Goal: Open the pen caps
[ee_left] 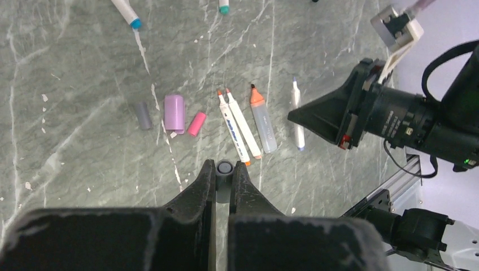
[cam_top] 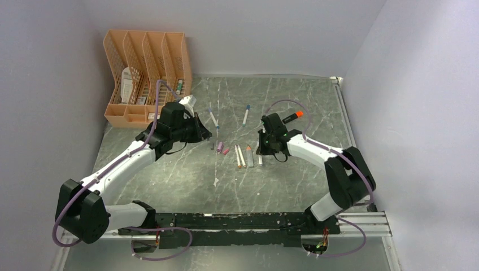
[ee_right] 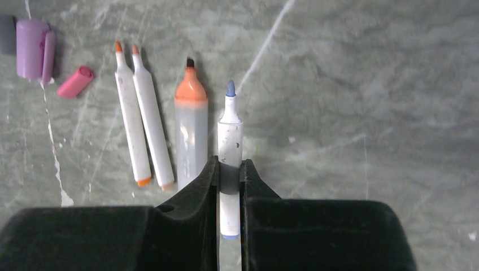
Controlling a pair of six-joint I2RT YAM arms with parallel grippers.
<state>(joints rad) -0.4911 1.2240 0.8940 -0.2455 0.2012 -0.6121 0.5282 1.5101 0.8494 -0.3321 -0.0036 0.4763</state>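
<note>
We see the left gripper [ee_left: 225, 170] closed down narrow, its two fingers pinching a small dark cap [ee_left: 225, 167] that faces us end on from its wrist camera. The right gripper [ee_right: 230, 169] is just as narrow, clamped across the barrel of a white blue-tipped pen [ee_right: 230, 132]. The pen's tip points away from the fingers and its tail pokes out behind them. That pen lies alongside the others near the middle of the worktop [cam_top: 186, 180].

Just to its left we find a thick clear pen [ee_right: 190, 130] with an orange neck, and then two thin white pens [ee_right: 141, 118] lying side by side, touching, all with bare tips.

Further left, three loose caps rest on the worktop: a pink cap [ee_left: 196, 123], a purple cap [ee_left: 174, 113] just beside it, and a grey cap [ee_left: 143, 115] on the far side of the purple one.

Toward the back edge lie three more pens [cam_top: 213, 117], well apart from the row. A peach file rack [cam_top: 144, 73] stands in the back left corner.
</note>
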